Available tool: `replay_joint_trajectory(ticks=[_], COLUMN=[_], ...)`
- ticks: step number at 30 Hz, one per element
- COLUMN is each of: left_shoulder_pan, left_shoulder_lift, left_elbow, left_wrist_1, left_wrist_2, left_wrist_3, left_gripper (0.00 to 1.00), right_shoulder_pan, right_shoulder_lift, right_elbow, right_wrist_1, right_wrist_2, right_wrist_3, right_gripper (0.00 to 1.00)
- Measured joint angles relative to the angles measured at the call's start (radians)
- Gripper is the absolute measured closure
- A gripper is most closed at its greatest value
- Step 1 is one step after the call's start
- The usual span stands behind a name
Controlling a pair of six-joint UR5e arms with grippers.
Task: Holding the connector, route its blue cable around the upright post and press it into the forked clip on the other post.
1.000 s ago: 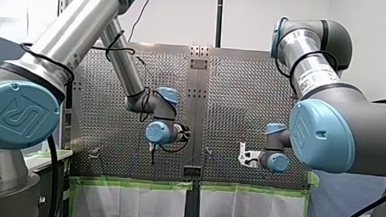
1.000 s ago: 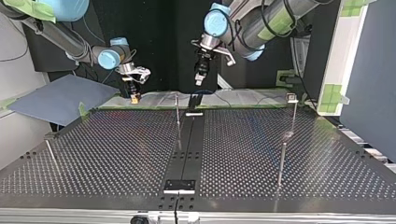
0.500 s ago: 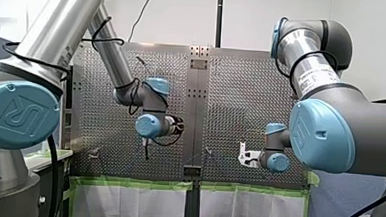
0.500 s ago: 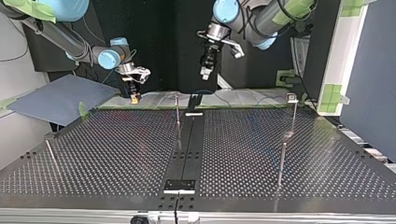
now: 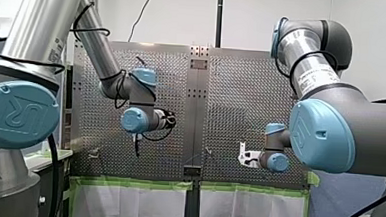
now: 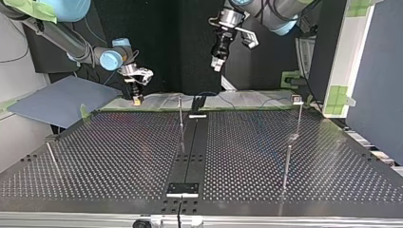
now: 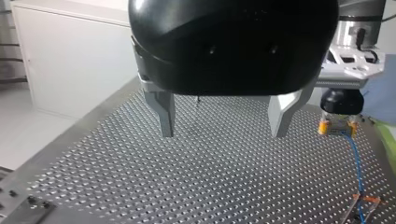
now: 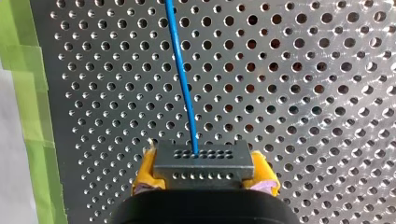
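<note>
Raised left gripper (image 7: pixel 222 133) higher and farther from right gripper (image 6: pixel 137 99) than a second ago; metal fingers (image 7: pixel 164 112) wide apart, empty. Held connector (image 8: pixel 204 161) clamped between right gripper's yellow pads (image 8: pixel 145 170), blue cable (image 8: pixel 183 84) running ahead over perforated table (image 8: pixel 303 93). Noted upright post (image 6: pixel 180 114) beside right gripper, apart.

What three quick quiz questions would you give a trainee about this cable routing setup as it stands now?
1. True or false: my left end effector is open, with nothing between its fingers.
2. Multiple choice: what grips the connector? A, my right end effector. B, my left end effector. C, a person's hand.
3. Fill in the blank: the cable running out of the connector over the perforated table is ____ in colour.

Key: 1 true; 2 A; 3 blue.
</note>
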Motion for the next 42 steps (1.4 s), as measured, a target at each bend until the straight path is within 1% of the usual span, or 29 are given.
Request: replay_joint_trajectory(ticks=[12,18,22,28,37,40,42], left_shoulder_pan=[0.005,0.009,0.015,0.026,0.033,0.034,0.035], left_shoulder_lift=[0.101,0.146,0.155,0.137,0.053,0.035,0.030], left_elbow=[-0.095,-0.104,-0.104,-0.104,-0.104,-0.104,-0.104], left_wrist_1=[0.042,0.075,0.099,0.105,0.148,0.152,0.151], left_wrist_2=[0.000,0.001,0.004,0.009,0.017,0.017,0.017], left_wrist_3=[-0.015,-0.023,-0.026,-0.032,-0.032,-0.031,-0.029], left_gripper=[0.00,0.00,0.00,0.00,0.00,0.00,0.00], right_shoulder_pan=[0.002,0.005,0.007,0.012,0.013,0.013,0.010], right_shoulder_lift=[0.000,0.000,0.000,0.000,0.000,0.000,-0.001], right_elbow=[-0.002,-0.003,-0.003,-0.003,-0.003,-0.003,-0.004], right_wrist_1=[-0.001,0.000,0.000,0.000,0.000,0.003,0.010], right_wrist_2=[0.000,0.001,0.002,0.005,0.006,0.006,0.012], right_wrist_3=[0.000,-0.001,-0.001,-0.002,-0.001,-0.001,-0.002], right_gripper=[1.00,1.00,1.00,1.00,1.00,1.00,1.00])
